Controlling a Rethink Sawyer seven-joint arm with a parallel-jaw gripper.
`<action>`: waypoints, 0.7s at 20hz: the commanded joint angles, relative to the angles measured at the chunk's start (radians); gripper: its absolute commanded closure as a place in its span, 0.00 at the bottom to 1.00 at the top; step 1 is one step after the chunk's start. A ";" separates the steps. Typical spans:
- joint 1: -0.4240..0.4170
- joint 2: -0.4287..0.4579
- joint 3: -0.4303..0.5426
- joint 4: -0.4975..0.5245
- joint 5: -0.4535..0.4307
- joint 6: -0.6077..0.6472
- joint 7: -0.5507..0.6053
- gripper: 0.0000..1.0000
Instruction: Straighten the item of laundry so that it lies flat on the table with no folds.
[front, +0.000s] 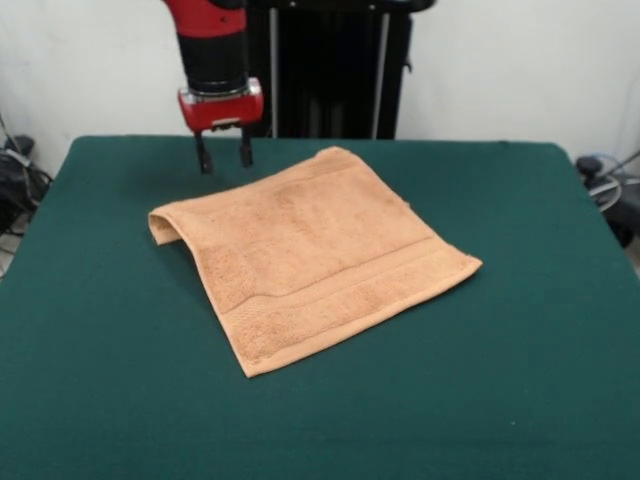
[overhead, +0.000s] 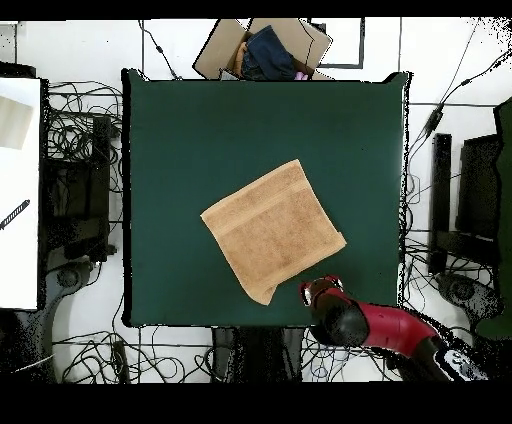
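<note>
The item of laundry (front: 310, 260) (overhead: 273, 228) is a peach-orange towel lying as a diamond on the dark green table (front: 520, 380) (overhead: 200, 140). A woven band runs along its near-right edge. Its left corner in the front view is curled under, making a raised fold. My gripper (front: 224, 156) (overhead: 312, 290) hovers over the table behind the towel's far edge, apart from the cloth, open with nothing between its two dark fingers.
A cardboard box (overhead: 262, 47) holding dark cloth stands beyond the table's top edge in the overhead view. Cables and equipment (overhead: 75, 190) lie around the table's sides. The black pedestal (front: 330, 70) rises behind the far edge.
</note>
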 joint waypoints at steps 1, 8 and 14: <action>-0.032 -0.033 0.221 -0.039 0.032 0.086 0.045 0.00; -0.079 0.017 0.260 -0.059 0.031 0.096 0.062 0.00; -0.180 0.115 0.352 -0.090 0.036 0.134 0.020 0.00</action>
